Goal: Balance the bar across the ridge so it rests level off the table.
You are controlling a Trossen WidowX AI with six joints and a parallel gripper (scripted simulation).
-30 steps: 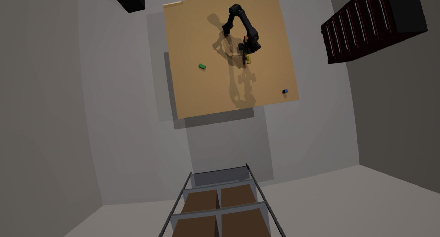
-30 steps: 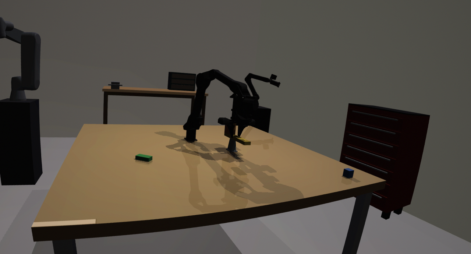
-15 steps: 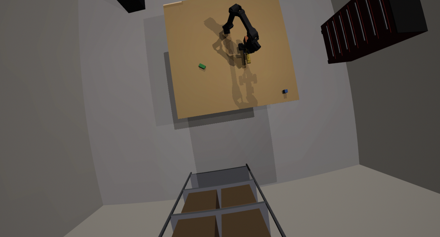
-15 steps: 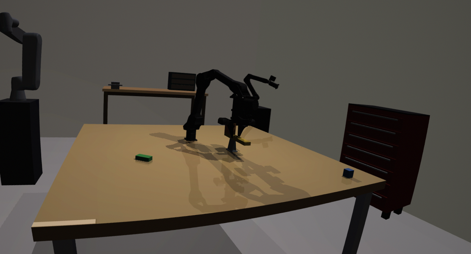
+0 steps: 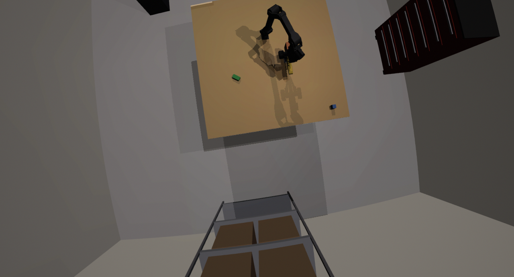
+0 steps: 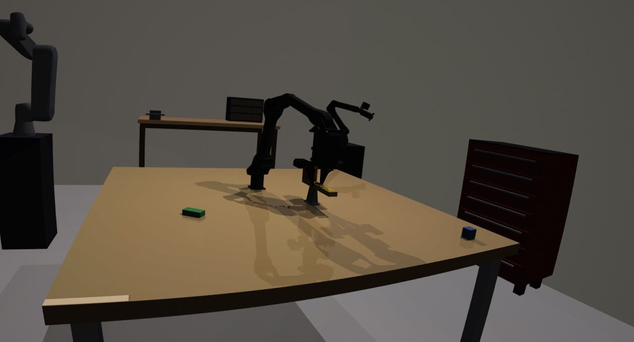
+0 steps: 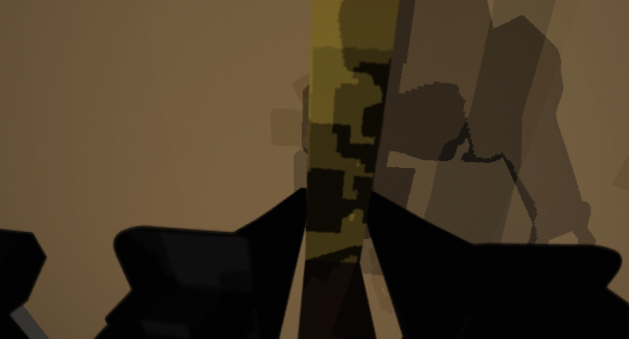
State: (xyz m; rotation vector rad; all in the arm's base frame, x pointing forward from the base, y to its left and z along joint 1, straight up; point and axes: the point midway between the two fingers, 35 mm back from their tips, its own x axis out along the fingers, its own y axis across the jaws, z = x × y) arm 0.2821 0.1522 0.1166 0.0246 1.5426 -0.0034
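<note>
The yellow bar (image 5: 290,70) (image 6: 328,191) (image 7: 351,25) is off the table, with a reddish block (image 5: 287,45) (image 6: 306,176) at its far end. My gripper (image 6: 317,183) (image 7: 336,197) is shut on the bar near that block, pointing down. The grey ridge (image 6: 312,196) stands on the table right under the bar, close to the fingers. The bar looks about level. Whether its underside touches the ridge top is too small to tell. In the wrist view the bar hides most of the ridge, and in the top view my arm covers the fingertips.
A green block (image 5: 236,77) (image 6: 193,212) lies left of the ridge. A blue cube (image 5: 333,106) (image 6: 469,233) sits near the table's front right corner. A pale strip (image 5: 201,4) (image 6: 86,300) lies at a table corner. A red drawer cabinet (image 6: 509,206) stands beyond the table.
</note>
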